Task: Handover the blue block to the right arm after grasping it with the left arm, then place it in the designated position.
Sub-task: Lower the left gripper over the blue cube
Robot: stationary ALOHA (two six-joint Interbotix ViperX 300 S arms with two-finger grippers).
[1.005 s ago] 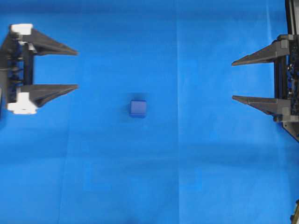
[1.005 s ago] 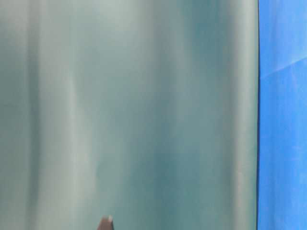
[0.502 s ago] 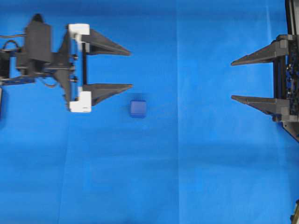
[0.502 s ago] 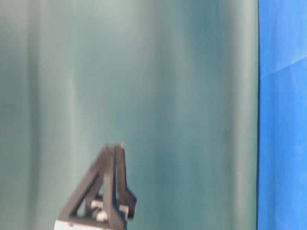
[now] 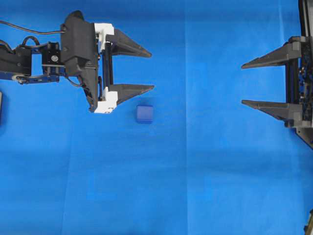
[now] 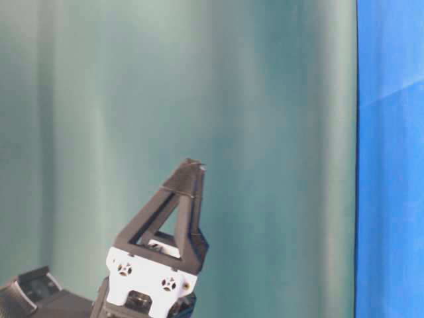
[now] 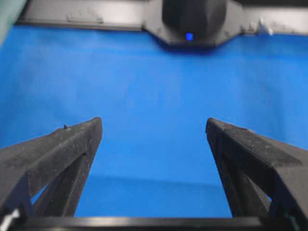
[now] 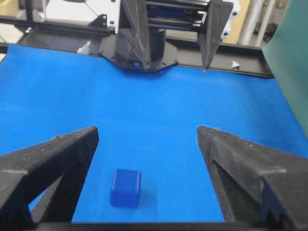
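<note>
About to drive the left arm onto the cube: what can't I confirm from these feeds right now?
- Left wrist view: the blue block is absent; only blue cloth shows between the open jaws.
- Table-level view: a green curtain fills most of the frame, so the block and left gripper height above the cloth are unreadable.
- Overhead view: the right gripper body is cut by the frame edge.
- The designated position: unmarked in any view.

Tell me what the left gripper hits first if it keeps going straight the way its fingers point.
Probably nothing nearby: the left gripper points across the blue cloth, and the blue block sits just outside its open jaws. Far ahead waits the right gripper; height is unclear.
</note>
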